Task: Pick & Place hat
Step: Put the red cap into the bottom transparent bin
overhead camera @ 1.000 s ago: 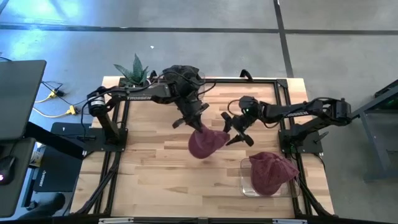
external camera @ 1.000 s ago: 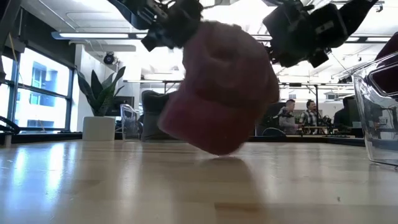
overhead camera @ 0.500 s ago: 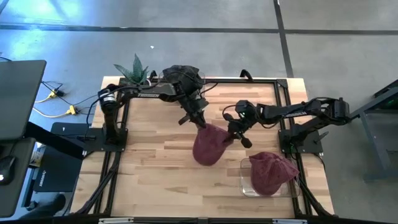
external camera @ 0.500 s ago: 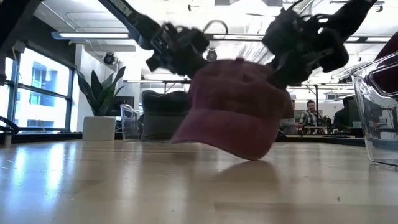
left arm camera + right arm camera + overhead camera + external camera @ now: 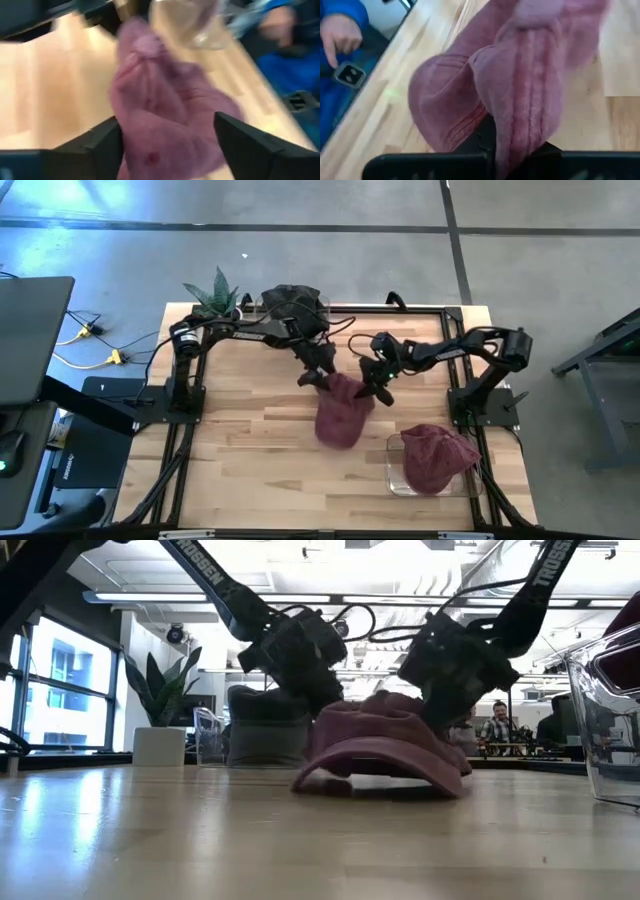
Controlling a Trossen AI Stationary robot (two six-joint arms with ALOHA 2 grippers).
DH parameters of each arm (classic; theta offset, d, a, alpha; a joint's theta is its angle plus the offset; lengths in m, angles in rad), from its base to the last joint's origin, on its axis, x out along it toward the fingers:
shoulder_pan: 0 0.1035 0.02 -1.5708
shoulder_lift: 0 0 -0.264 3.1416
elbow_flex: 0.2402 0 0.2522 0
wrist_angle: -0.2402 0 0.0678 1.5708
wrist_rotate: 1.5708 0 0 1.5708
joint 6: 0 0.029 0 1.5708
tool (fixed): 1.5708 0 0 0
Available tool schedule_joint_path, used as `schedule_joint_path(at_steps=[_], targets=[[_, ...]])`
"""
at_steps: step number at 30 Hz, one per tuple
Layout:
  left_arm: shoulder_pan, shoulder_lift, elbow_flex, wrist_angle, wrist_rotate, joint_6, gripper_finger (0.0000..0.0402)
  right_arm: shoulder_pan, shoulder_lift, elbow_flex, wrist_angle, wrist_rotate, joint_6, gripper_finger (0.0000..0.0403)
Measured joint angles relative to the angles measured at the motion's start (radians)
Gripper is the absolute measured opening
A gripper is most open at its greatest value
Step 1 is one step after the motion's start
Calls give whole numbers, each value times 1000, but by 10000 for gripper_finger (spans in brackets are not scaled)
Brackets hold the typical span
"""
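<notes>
My left wrist view is smeared by blur: the maroon hat is a soft mass there, and a clear container at the top of the frame is cut off by the edge. In my right wrist view the cloth swallows the tips of my right jaws, and the hat runs off the top. In the low view, the hat hides my right fingertips behind its crown.
</notes>
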State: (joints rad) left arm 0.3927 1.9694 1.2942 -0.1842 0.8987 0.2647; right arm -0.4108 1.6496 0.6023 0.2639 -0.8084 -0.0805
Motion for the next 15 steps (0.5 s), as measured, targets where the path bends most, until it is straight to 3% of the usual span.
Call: schedule_joint_path(at_steps=[3,7,10,15], targets=[[-1,-17,0,-56,-104,2,313,-19,-13,1,-5,-13,65,4],[-13,-22,1,-187,-206,20,322,-35,-37,1,-5,-13,105,10],[-27,-21,-3,-202,-192,14,314,-35,-45,1,-5,-13,102,7],[-85,-21,-47,-39,-158,-80,293,-34,-46,1,-8,-14,105,4]])
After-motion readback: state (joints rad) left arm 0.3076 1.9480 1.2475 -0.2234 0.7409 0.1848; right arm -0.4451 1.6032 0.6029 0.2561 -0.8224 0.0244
